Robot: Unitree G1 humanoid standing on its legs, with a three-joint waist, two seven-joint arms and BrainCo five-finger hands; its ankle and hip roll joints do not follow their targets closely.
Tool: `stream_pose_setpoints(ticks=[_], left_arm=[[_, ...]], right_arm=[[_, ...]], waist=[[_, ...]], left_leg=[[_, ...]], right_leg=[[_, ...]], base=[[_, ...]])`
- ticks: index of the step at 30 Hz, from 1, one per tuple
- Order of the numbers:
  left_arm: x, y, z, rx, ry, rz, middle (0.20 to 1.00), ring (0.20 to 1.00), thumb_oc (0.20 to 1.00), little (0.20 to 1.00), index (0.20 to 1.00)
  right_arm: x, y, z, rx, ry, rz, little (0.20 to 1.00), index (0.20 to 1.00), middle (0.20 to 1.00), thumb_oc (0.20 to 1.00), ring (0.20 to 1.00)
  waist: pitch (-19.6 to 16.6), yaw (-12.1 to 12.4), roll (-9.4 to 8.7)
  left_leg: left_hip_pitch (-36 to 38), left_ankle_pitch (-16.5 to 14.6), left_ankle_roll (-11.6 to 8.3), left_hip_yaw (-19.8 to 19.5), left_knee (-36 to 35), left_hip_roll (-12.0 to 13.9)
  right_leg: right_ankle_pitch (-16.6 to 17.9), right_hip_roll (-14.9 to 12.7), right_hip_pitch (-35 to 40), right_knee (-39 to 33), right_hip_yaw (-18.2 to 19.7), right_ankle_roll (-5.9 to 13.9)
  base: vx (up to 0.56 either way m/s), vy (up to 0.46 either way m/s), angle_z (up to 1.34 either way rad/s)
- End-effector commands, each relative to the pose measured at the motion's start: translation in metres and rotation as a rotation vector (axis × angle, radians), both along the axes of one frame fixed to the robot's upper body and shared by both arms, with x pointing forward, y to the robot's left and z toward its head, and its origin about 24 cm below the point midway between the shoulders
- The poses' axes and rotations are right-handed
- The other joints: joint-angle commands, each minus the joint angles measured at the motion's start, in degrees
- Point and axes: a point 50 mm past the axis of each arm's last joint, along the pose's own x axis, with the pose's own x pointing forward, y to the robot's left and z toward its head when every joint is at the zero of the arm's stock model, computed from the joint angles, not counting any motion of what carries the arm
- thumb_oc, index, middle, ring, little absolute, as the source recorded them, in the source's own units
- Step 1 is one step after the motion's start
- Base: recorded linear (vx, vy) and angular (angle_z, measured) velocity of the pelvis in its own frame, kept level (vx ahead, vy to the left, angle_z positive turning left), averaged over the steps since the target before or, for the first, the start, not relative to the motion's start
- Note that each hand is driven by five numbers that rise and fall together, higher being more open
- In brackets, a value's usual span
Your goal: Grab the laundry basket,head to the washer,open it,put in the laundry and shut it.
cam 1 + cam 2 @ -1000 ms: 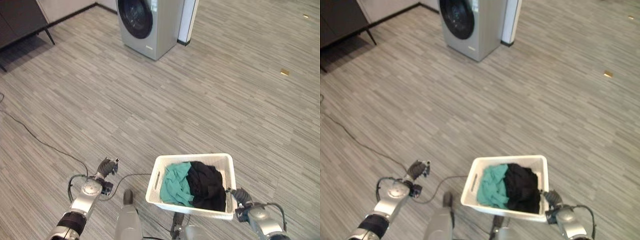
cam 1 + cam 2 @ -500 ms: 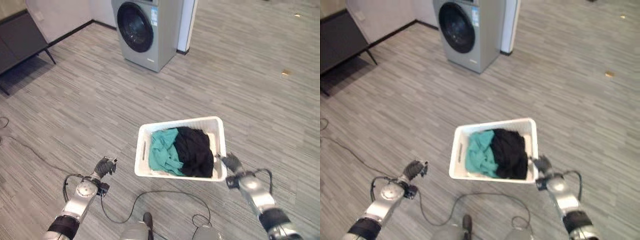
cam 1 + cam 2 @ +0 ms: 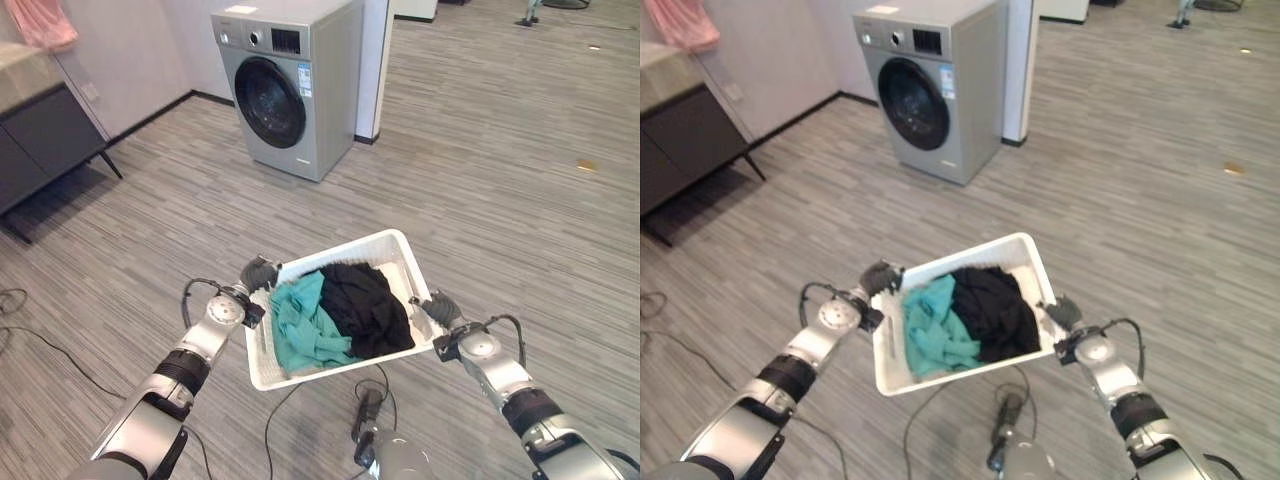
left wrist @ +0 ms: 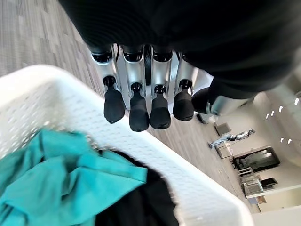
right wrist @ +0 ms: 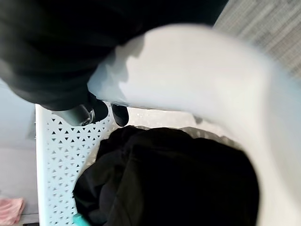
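**Where is the basket?**
The white laundry basket hangs between my hands, its long way running left to right. My left hand is at its left end, my right hand at its right end.

**Do your fingers hold it?**
My left fingers are at the rim, not hooked over it. My right ones reach over the rim into the basket.

**What's next?**
The washer stands far ahead, a bit left, door shut. Inside the basket lie a teal cloth and a black cloth.

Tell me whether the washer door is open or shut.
Shut. The washing machine stands across the floor, and its round dark door lies flush in the front panel, with no gap and no drum interior showing.
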Motion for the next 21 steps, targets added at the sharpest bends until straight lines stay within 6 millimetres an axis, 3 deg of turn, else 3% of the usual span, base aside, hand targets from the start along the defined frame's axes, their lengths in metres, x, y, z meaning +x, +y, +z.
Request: stream_pose_setpoints(ticks=[1,3,5,7,8,9,10,11,13,15,16,17,19,21], left_arm=[[0.008,0.006,0.004,0.061,-0.026,0.016,0.200,0.200,0.200,0.200,0.200],[0.009,0.004,0.002,0.050,-0.011,0.028,0.200,0.200,0.200,0.200,0.200],[0.012,0.008,0.002,0.047,-0.004,0.057,0.200,0.200,0.200,0.200,0.200],[0.013,0.011,0.000,0.059,0.015,0.079,0.200,0.200,0.200,0.200,0.200],[0.014,0.011,0.001,0.059,0.013,0.078,0.200,0.200,0.200,0.200,0.200],[0.014,0.011,0.000,0.065,0.017,0.085,0.200,0.200,0.200,0.200,0.200],[0.016,0.011,-0.001,0.071,0.024,0.095,0.200,0.200,0.200,0.200,0.200],[0.018,0.010,0.000,0.078,0.026,0.113,0.200,0.200,0.200,0.200,0.200],[0.020,0.008,0.000,0.079,0.029,0.119,0.200,0.200,0.200,0.200,0.200],[0.019,0.013,0.000,0.089,0.026,0.129,0.200,0.200,0.200,0.200,0.200],[0.019,0.013,0.000,0.089,0.027,0.129,0.200,0.200,0.200,0.200,0.200],[0.017,0.017,-0.002,0.104,0.029,0.129,0.200,0.200,0.200,0.200,0.200],[0.016,0.018,-0.004,0.108,0.034,0.124,0.200,0.200,0.200,0.200,0.200],[0.011,0.023,-0.005,0.101,0.027,0.123,0.200,0.200,0.200,0.200,0.200]], right_arm=[[0.046,0.031,0.074,0.315,-0.345,0.019,0.200,0.200,0.200,0.200,0.200],[0.051,0.038,0.075,0.353,-0.339,0.010,0.200,0.200,0.200,0.200,0.200],[0.058,0.048,0.080,0.380,-0.339,0.021,0.200,0.200,0.200,0.200,0.200],[0.064,0.054,0.084,0.380,-0.337,0.027,0.200,0.200,0.200,0.200,0.200],[0.064,0.054,0.085,0.380,-0.340,0.026,0.200,0.200,0.200,0.200,0.200],[0.066,0.056,0.087,0.379,-0.342,0.029,0.200,0.200,0.200,0.200,0.200],[0.068,0.059,0.090,0.385,-0.347,0.034,0.200,0.200,0.200,0.200,0.200],[0.070,0.063,0.093,0.397,-0.359,0.033,0.200,0.200,0.200,0.200,0.200],[0.071,0.064,0.096,0.412,-0.373,0.027,0.200,0.200,0.200,0.200,0.200],[0.071,0.066,0.095,0.423,-0.375,0.025,0.200,0.200,0.200,0.200,0.200],[0.070,0.066,0.095,0.423,-0.375,0.025,0.200,0.200,0.200,0.200,0.200],[0.071,0.069,0.096,0.447,-0.381,0.023,0.200,0.200,0.200,0.200,0.200],[0.072,0.070,0.097,0.453,-0.386,0.022,0.200,0.200,0.200,0.200,0.200],[0.074,0.076,0.102,0.470,-0.395,0.041,0.200,0.200,0.200,0.200,0.200]], waist=[[-3.3,0.0,-1.66],[-3.1,0.5,-1.78],[-2.3,1.9,-2.12],[-1.5,3.5,-3.39],[-1.3,3.5,-3.92],[-1.1,4.1,-3.71],[-0.8,4.6,-4.35],[-0.5,5.3,-5.34],[-0.4,5.5,-6.13],[-0.5,5.9,-6.36],[-0.5,5.9,-6.49],[-0.1,7.1,-6.20],[0.2,7.6,-6.06],[0.8,8.9,-5.07]], left_leg=[[-5.5,5.9,-5.20,3.1,15.1,1.0],[-9.5,13.6,-8.59,4.7,27.5,5.1],[-12.1,18.0,-9.41,4.8,36.2,6.9],[-15.8,19.3,-8.41,5.4,41.2,8.8],[-16.3,19.9,-7.47,6.2,41.4,8.5],[-17.0,18.3,-7.50,6.3,41.1,10.7],[-18.1,17.0,-6.73,7.1,39.3,12.2],[-19.7,13.3,-4.85,8.2,31.4,14.5],[-21.3,12.7,-4.64,9.1,19.5,16.4],[-22.3,14.9,-5.19,8.5,7.6,15.9],[-21.9,15.2,-5.17,8.7,6.8,15.7],[-23.0,19.1,-6.54,5.4,-2.1,14.7],[-24.9,20.8,-6.20,4.1,-5.7,14.4],[-26.8,21.5,-6.97,0.1,-9.2,14.2]], right_leg=[[-3.6,2.1,4.5,-4.0,2.0,6.48],[-6.1,3.3,7.2,-3.5,1.6,3.86],[-7.9,4.7,9.8,-3.6,3.1,1.64],[-9.2,5.0,12.2,-3.9,4.4,0.50],[-8.5,4.1,11.8,-3.9,3.8,0.25],[-9.7,5.1,13.2,-4.2,5.2,0.34],[-10.3,4.9,14.1,-4.4,5.4,0.56],[-11.1,4.0,15.0,-4.4,6.3,1.54],[-12.0,2.7,15.9,-4.5,6.4,2.50],[-13.0,2.6,17.0,-4.0,6.8,2.74],[-13.0,2.5,17.0,-4.0,6.9,2.76],[-14.0,3.0,18.6,-3.5,7.4,3.07],[-14.3,2.8,18.8,-3.1,7.1,2.96],[-16.2,2.5,20.4,-1.4,9.2,3.28]], base=[[0.33,-0.198,0.02],[0.36,-0.250,-0.11],[0.29,-0.170,-0.46],[0.21,-0.088,-0.93],[0.18,-0.046,-0.68],[0.18,-0.010,-0.44],[0.40,0.033,-0.34],[0.32,0.108,-0.30],[0.27,0.151,-0.29],[0.20,0.131,-0.13],[0.26,0.177,0.03],[0.23,0.211,0.00],[0.17,0.180,0.00],[0.24,0.212,-0.15]])
